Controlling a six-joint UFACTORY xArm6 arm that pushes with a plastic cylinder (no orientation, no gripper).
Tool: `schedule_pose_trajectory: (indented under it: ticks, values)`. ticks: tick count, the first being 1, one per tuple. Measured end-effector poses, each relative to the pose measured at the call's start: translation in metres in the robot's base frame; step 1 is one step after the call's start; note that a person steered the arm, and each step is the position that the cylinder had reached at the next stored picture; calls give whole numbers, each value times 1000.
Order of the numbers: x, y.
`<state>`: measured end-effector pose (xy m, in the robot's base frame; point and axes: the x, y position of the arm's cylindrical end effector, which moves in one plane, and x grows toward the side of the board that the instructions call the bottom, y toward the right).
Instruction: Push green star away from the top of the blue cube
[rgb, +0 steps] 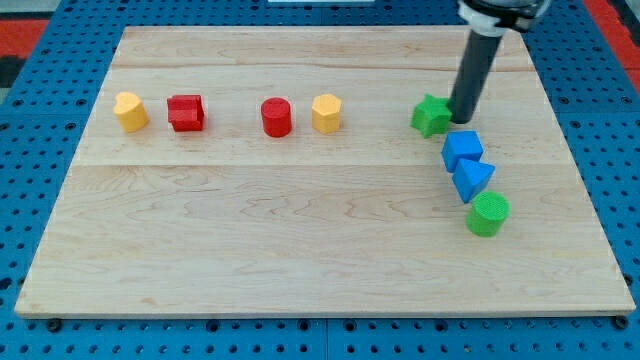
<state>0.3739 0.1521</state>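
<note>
The green star lies on the wooden board at the upper right, up and to the left of the blue cube, with a small gap between them. My tip touches the star's right side, just above the blue cube. The dark rod rises from there to the view's top.
A blue triangular block sits just below the blue cube, and a green cylinder below that. In a row to the left lie a yellow hexagonal block, a red cylinder, a red cube and a yellow block.
</note>
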Motion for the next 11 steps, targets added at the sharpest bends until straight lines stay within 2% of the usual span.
schedule_pose_trajectory:
  ticks: [3, 6, 7, 8, 9, 10, 11]
  values:
    - [0, -127]
    - [0, -224]
    - [-3, -234]
    - [-28, -198]
    - [-66, -186]
    - [-66, -218]
    - [-48, -245]
